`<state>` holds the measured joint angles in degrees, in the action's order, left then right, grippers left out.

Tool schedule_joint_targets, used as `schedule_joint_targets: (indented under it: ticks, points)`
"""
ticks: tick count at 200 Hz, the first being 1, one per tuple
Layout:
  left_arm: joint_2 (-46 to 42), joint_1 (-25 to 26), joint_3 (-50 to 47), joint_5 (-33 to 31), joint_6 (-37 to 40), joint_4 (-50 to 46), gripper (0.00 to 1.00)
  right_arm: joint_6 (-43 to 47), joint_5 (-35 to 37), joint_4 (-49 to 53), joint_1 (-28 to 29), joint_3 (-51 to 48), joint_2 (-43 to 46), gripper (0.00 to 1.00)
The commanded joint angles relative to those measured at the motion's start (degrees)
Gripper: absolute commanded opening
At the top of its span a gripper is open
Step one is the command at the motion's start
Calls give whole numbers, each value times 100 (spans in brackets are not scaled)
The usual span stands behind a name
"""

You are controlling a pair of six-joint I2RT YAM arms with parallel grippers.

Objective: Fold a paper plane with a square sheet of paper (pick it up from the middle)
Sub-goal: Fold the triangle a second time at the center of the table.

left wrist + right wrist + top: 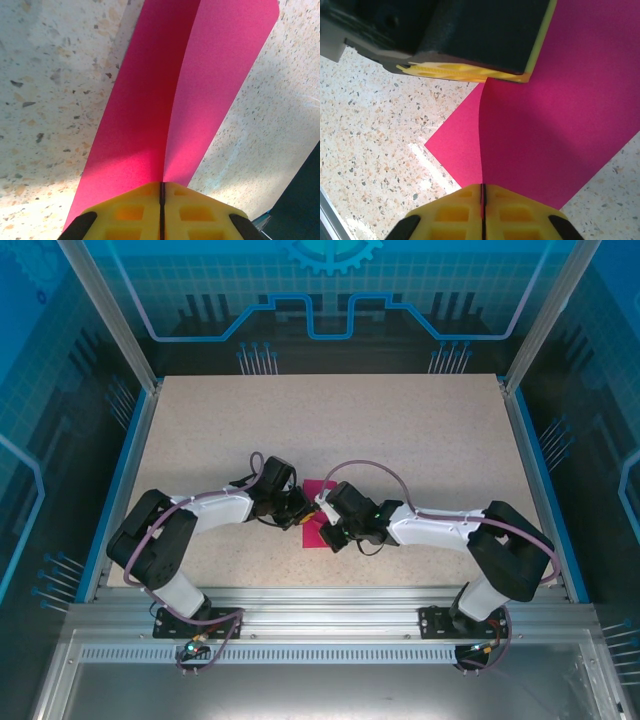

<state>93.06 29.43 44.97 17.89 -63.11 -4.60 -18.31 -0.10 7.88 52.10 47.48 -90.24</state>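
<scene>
The square sheet of paper (318, 488) is sitting near the middle of the surface (420, 440), between the 2 arms. It is being pinched up into a ridge rather than lying flat.

The left tool (161, 186) is clamping on that ridge. Its yellow fingers are pressing together with nothing but the paper between them, and the sheet is sloping away from the pinch in 2 wings. The right tool (482, 187) is gripping the same ridge from the opposite end, its fingers likewise closed on the paper. In the right wrist view the left tool is showing just across the sheet. Whether the outer edges are touching the surface is hard to tell.

The paper is looking thin, very light and limp. It is bending in a smooth curve between the 2 pinches, so it will probably sag wherever nothing is holding it. Any fold pressed into it is likely to stay, which makes a crooked pinch costly. The face is looking smooth, so it may slide out of a light grip, and 2 tools pulling apart could tear it.

The best hold seems to be along the centre line, 1 tool at each end of the ridge.
</scene>
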Motion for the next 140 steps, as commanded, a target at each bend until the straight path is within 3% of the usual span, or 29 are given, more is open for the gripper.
schedule_joint_targets:
  ticks: [1,80,114,140]
  points:
    - [74,21,188,118,-33,-109,11,2,-171,-111,-23,-113,176,2]
    - [-578,19,129,-367,376,-644,55,-197,-1975,-216,-894,-80,-295,0]
    - [-836,21,51,-548,531,-804,59,-123,-2522,-112,-1164,103,-634,0]
    - [-940,72,26,-572,689,-877,54,-3,-2676,12,-1285,238,-800,0]
